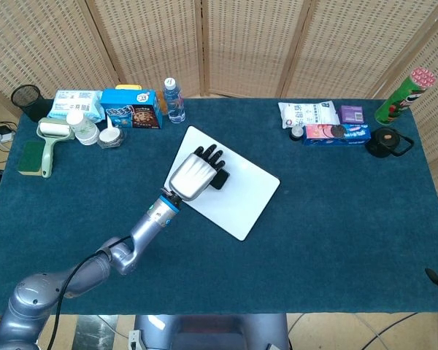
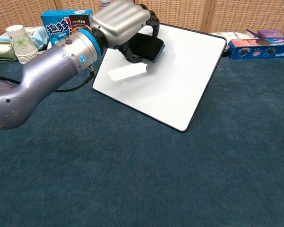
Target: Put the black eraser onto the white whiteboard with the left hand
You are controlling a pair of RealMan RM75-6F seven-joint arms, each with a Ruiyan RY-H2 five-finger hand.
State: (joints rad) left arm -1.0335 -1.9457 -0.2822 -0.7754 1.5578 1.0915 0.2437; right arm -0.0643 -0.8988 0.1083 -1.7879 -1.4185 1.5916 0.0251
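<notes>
My left hand (image 1: 195,173) (image 2: 123,22) reaches over the white whiteboard (image 1: 241,198) (image 2: 175,80), which lies flat on the blue cloth at mid-table. Its fingers grip the black eraser (image 1: 219,179) (image 2: 147,47), a dark block with a blue-grey edge. The eraser is over about the middle of the board; whether it touches the surface I cannot tell. A bit of the right hand is visible at the right edge of the head view.
Far left stand a blue cookie box (image 1: 131,107) (image 2: 64,25), a water bottle (image 1: 174,100), paper cups (image 2: 20,43), a lint roller (image 1: 50,138) and a mesh cup (image 1: 29,100). Far right lie snack packs (image 1: 336,132) (image 2: 260,47), a green tube (image 1: 401,97) and a black kettle (image 1: 385,141).
</notes>
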